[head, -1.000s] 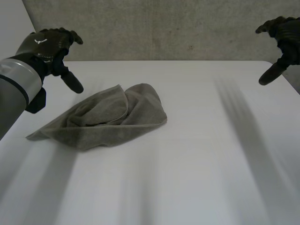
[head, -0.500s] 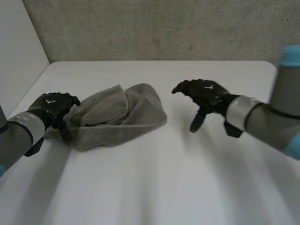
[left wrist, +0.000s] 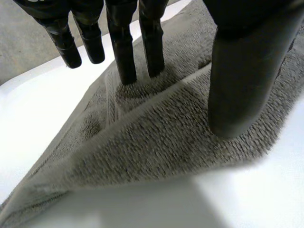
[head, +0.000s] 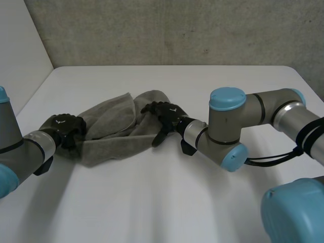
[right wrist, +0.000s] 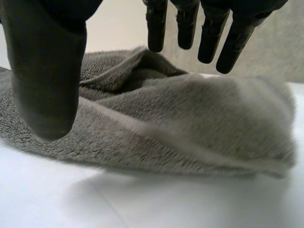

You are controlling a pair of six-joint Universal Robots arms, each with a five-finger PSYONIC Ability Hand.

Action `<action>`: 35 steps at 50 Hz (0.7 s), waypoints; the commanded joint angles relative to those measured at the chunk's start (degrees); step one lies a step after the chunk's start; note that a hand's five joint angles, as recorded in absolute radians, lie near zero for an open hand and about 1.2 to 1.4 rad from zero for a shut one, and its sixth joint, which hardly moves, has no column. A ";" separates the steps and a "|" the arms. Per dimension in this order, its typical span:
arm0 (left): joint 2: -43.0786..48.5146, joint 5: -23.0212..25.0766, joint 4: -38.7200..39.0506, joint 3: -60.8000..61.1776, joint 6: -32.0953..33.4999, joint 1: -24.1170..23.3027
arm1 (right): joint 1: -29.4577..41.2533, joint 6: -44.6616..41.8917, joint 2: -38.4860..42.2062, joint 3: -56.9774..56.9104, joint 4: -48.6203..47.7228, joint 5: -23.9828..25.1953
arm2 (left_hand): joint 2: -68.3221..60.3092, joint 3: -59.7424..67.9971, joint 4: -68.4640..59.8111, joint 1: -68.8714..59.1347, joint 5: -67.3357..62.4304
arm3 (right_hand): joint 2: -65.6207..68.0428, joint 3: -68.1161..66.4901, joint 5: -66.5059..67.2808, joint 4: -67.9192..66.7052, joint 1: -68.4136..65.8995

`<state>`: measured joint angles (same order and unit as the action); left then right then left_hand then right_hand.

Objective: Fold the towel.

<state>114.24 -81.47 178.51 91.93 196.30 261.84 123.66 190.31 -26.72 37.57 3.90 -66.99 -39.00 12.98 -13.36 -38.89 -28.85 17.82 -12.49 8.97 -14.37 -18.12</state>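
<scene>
Towel [head: 119, 129] of crumpled grey terry lay on the white table [head: 152, 202], reaching from one hand to the other. The left robot hand [head: 65, 130] sat on its nearer corner, with straight fingers [left wrist: 124, 52] and thumb apart, both pressing the pile without pinching it. Farther off, the right robot hand [head: 164, 115] was at the opposite edge, fingers [right wrist: 209, 38] spread wide of the thumb and holding nothing.

The soft, plain olive-grey terry towel [head: 109, 121] sits on a smooth white worktop [head: 152, 202], both the left robot hand [head: 65, 127] and right robot hand [head: 166, 112] black.
</scene>
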 commanded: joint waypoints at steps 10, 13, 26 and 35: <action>-0.25 -0.09 0.00 -0.26 -0.03 0.25 | 0.53 2.88 3.08 -2.06 0.67 1.07 | -20.33 -2.98 3.36 -20.44 -20.48 | 26.51 2.49 25.36 4.37 -26.21; -0.25 -0.09 0.00 -0.26 -0.04 0.25 | 0.53 2.88 3.69 -1.98 0.67 1.33 | -20.67 -2.98 3.36 -20.78 -20.82 | 36.63 2.49 35.48 4.37 -36.33; -3.93 0.26 -0.09 2.28 -0.74 -0.37 | 0.19 2.27 0.46 0.21 0.67 1.95 | -1.10 -2.98 3.36 -1.21 -1.25 | 62.18 2.49 61.03 4.37 -61.88; -9.83 0.44 0.00 5.63 -0.83 -2.21 | -2.89 -2.22 -16.34 15.69 -1.88 2.91 | 13.64 -2.98 3.36 13.53 13.50 | 62.18 2.49 61.03 4.37 -61.88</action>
<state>107.87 -81.14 178.45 95.57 195.51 260.86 123.05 191.45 -32.71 43.31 3.73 -64.70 -30.61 12.97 -13.36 -30.86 -19.11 75.01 -12.49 66.62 -14.36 -76.17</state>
